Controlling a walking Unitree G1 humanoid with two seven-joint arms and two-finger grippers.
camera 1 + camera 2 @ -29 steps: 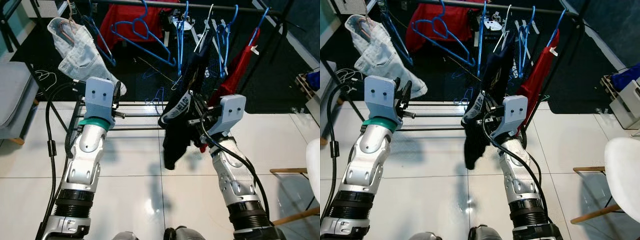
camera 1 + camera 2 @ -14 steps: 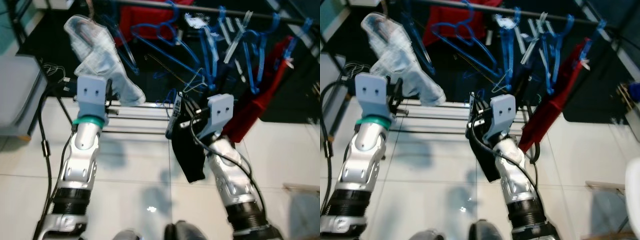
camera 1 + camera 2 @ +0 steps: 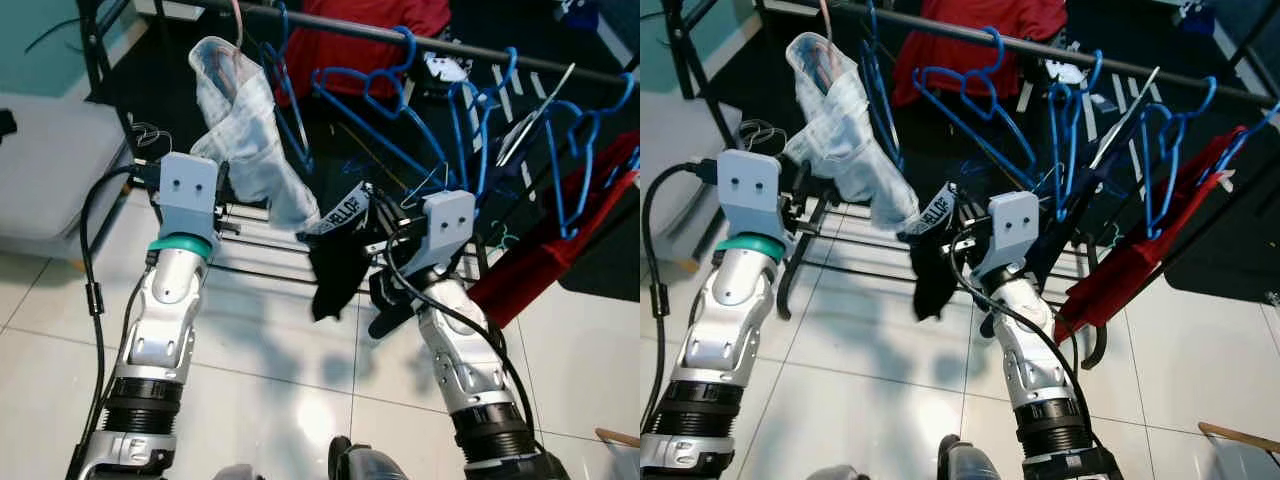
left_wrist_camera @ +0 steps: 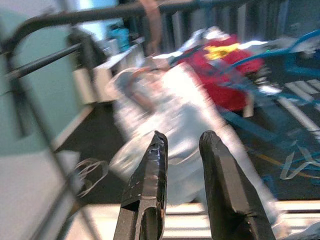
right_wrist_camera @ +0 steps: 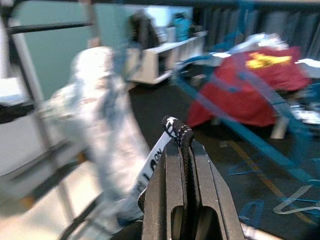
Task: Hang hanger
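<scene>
Nearest the robot, the right gripper point(image 5: 182, 150) has its fingers clamped together on the waistband of a black garment point(image 3: 338, 268), which droops below the grip toward the white tiled floor point(image 3: 250, 340); holding it by the band probably keeps it lifted while it is brought up to the rack, though whether a hanger sits inside it cannot be told. Beside it, the left gripper point(image 4: 182, 150) is raised with its fingers slightly apart and nothing between them, pointed at the pale denim piece point(image 3: 250, 150), seemingly ready to help. Beyond both, the rack's low rails point(image 3: 260, 250) cross the floor, and farther up the dark top rail point(image 3: 420, 38) carries several empty blue hangers point(image 3: 380, 110) and a red garment point(image 3: 365, 35) on the right, so an open stretch of rail looks the likely target. Compared with half a second ago, the whole view has shifted and sharpened; the denim now hangs farther to the right of the left arm, and the black garment is held higher and more to the left of the right arm.
</scene>
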